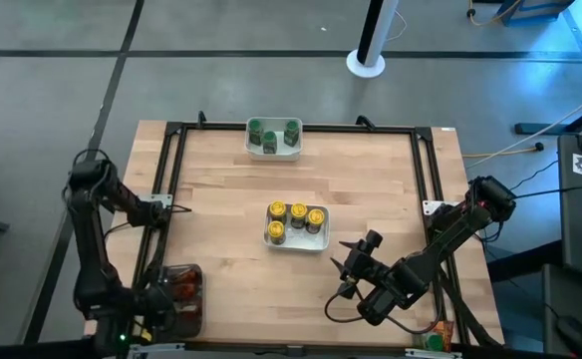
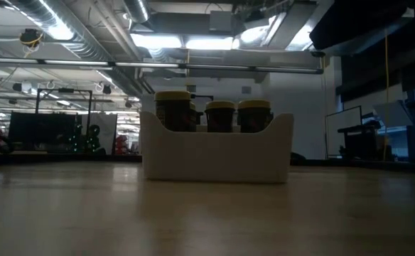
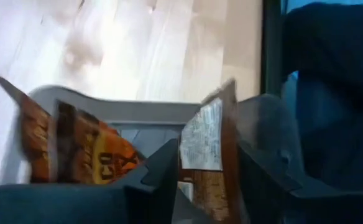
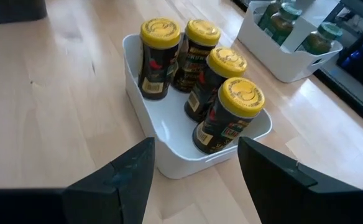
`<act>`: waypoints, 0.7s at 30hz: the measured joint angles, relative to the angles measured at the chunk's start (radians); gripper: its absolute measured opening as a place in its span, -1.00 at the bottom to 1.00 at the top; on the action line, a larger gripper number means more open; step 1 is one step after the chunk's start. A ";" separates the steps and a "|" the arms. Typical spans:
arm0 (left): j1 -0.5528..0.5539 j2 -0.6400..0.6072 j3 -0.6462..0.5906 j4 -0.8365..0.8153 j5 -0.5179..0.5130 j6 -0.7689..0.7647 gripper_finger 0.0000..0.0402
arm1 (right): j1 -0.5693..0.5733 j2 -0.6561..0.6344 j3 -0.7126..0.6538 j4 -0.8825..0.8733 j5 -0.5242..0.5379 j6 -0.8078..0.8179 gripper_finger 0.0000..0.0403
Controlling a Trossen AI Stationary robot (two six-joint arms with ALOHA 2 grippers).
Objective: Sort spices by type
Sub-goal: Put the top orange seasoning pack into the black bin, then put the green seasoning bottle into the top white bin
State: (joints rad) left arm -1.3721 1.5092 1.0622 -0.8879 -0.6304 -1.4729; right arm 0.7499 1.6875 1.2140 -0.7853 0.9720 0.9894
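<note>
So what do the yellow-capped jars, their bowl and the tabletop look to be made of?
Yellow-capped jars: dark bodies with printed labels, glossy embossed caps, likely plastic; glass or plastic body unclear. White bowl: smooth, matte, thick-walled, probably plastic or ceramic. Tabletop: pale wood planks, visible grain and joints.

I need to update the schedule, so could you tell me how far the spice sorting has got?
Nearly done, it seems: yellow-capped jars fill the middle bowl, green-capped jars the far bowl. The left gripper straddles a packet over the clear tray. A green-capped jar and an orange packet lie loose by the right arm.
</note>
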 joint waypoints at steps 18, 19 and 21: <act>0.251 -0.143 0.001 0.161 -0.120 0.466 -0.35 | -0.006 0.000 0.000 0.017 -0.034 -0.029 0.14; 0.271 -0.140 0.001 0.182 -0.121 0.501 -0.35 | -0.007 0.000 0.000 0.017 -0.047 -0.035 0.14; 0.312 -0.134 -0.004 0.241 -0.126 0.572 -0.35 | -0.016 0.000 0.000 0.022 -0.065 -0.061 0.14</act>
State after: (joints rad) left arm -1.0605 1.3750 1.0584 -0.6467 -0.7564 -0.9009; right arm 0.7339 1.6875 1.2140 -0.7632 0.9070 0.9288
